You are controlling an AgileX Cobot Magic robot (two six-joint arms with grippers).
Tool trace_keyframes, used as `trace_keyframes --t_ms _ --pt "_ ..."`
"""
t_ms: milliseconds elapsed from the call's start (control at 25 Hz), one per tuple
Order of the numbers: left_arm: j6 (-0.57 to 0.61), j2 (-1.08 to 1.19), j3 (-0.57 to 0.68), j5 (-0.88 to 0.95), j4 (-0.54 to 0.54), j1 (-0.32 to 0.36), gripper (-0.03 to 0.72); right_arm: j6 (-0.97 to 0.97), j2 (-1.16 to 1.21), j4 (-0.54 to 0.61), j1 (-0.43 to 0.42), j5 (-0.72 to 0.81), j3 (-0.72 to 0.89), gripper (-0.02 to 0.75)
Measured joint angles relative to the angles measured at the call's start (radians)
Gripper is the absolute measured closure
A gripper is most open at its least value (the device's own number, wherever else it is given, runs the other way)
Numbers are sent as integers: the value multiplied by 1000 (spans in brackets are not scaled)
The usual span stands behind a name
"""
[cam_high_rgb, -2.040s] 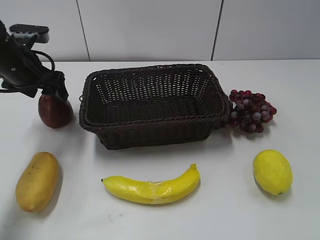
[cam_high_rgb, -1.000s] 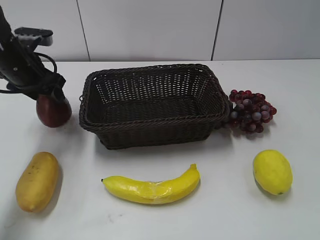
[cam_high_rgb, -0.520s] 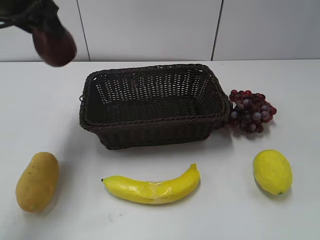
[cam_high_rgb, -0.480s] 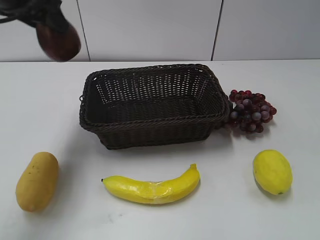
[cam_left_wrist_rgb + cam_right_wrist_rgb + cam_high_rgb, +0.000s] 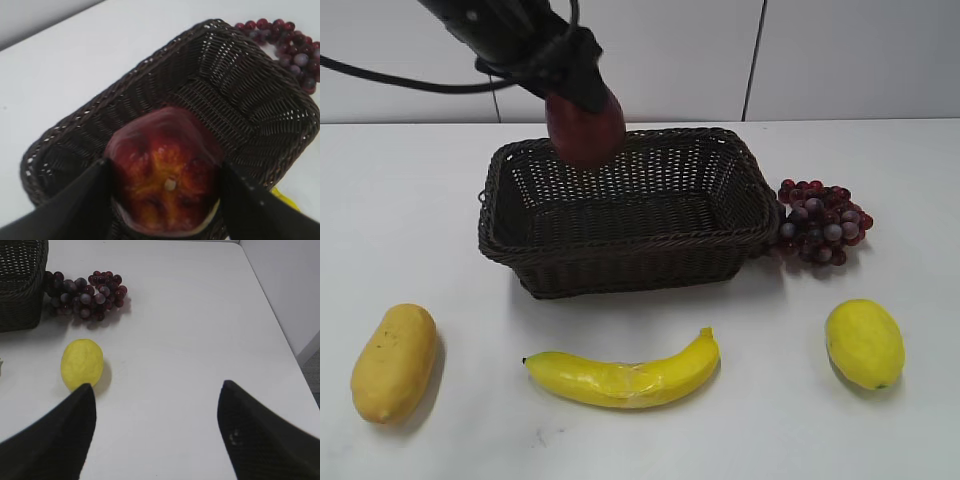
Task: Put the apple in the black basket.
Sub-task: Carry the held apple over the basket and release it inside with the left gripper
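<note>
My left gripper [image 5: 582, 105] is shut on the dark red apple [image 5: 584, 130] and holds it in the air over the back left part of the black basket [image 5: 620, 250]. In the left wrist view the apple [image 5: 165, 170] sits between the two black fingers, above the basket's woven floor [image 5: 235, 105]. My right gripper [image 5: 156, 390] is open and empty over bare white table; it does not show in the exterior view.
Purple-red grapes [image 5: 823, 222] lie against the basket's right side. A lemon [image 5: 864, 343] lies front right, a banana [image 5: 625, 378] front centre, a mango [image 5: 393, 362] front left. The right wrist view shows the lemon [image 5: 82, 364], the grapes [image 5: 85, 295] and the table's right edge [image 5: 280, 325].
My left gripper lifted the apple off the table at the far left, carried it up and to the right, and now holds it over the basket.
</note>
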Motion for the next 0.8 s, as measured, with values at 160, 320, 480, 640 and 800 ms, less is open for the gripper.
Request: trace_keyframes --t_ms 160,320,480,640,800 --pt "0 105 0 -45 -13 -18 201 0 0 0 0 0 0 167" --pt "0 193 0 -48 -18 -20 201 0 0 0 0 0 0 167" --pt "0 243 0 -50 -18 -20 201 0 0 0 0 0 0 167" --pt "0 255 0 -63 -18 -20 59 0 0 0 0 0 0 167" --pt "0 246 0 -76 -18 -20 6 0 0 0 0 0 0 167"
